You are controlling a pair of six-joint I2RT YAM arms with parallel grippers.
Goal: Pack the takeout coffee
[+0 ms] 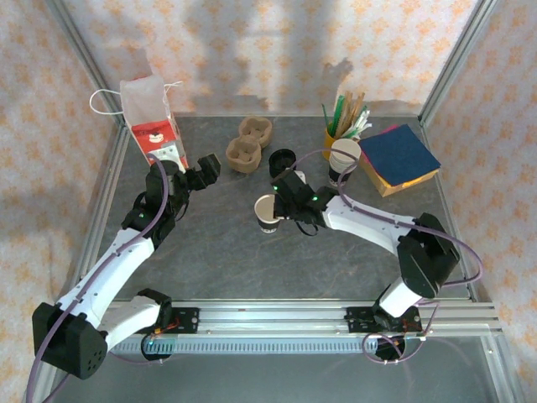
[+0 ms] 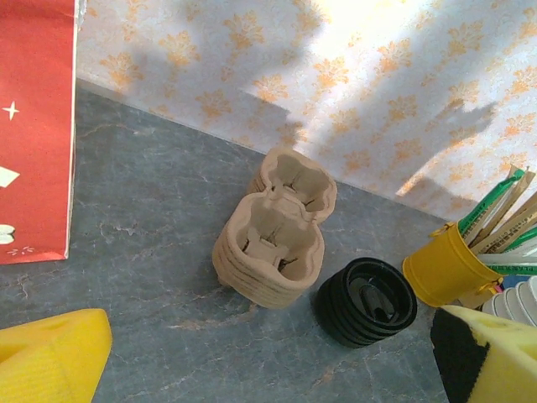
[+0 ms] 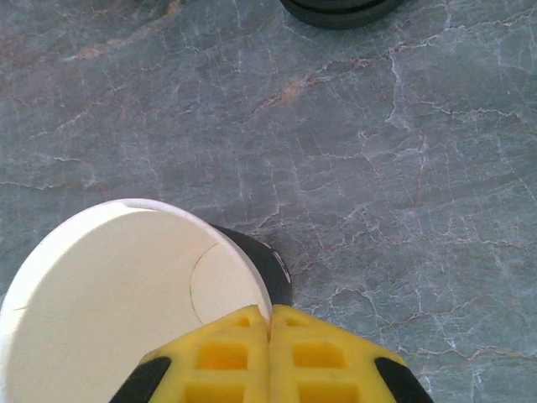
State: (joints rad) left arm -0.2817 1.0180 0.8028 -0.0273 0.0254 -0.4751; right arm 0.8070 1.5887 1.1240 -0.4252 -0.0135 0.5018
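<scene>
Bag (image 1: 155, 126) of red paper with white cord handles stands upright at the left rear of the grey, marble-veined table (image 1: 226, 252). Just beside it hovers the left gripper (image 1: 205, 170), its padded yellow fingers (image 2: 50, 357) spread wide apart and holding nothing.

To its right sits a ribbed stack of brown pulp cup carriers (image 2: 268, 252), their moulded pockets facing up. Next to that is a short stack of round black plastic lids (image 2: 367, 302).

Near the table's middle, in front of the lids, is the takeout coffee cup (image 1: 267, 211). It is small, black outside, smooth white inside, and has no lid on. The right gripper (image 3: 268, 323) has its yellow fingers pressed together on the cup's rim, one inside over the white lining and one outside against the black wall. Whether the cup rests on the table cannot be told.

At the right rear, a yellow holder (image 1: 331, 137) bristles with wooden stirrers and green-wrapped sticks. In front of it is a stack of white-rimmed cups (image 1: 344, 155). Square napkins (image 1: 401, 155) in blue, pink and yellow lie fanned alongside.
</scene>
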